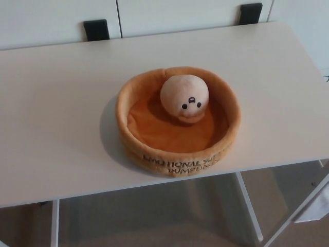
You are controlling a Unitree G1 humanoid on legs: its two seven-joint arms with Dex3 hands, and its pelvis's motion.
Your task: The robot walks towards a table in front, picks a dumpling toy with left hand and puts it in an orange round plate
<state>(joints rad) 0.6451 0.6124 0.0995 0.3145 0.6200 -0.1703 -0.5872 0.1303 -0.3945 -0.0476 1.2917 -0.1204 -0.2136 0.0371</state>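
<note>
1. From my screen I see the dumpling toy sitting inside the orange round plate, toward the far side of its well; its small dark face points toward the camera.
2. The plate is a soft, raised-rim thing with dark lettering stitched on its near wall; it stands on the white surface, near the front edge and roughly in the middle.
3. I cannot see either hand of the robot in the head view; neither the left nor the right shows, so I cannot say how their fingers are set.
4. At the far edge of the surface two black blocks stand against a pale panelled wall; below the near edge I see white legs and a brownish floor.
</note>
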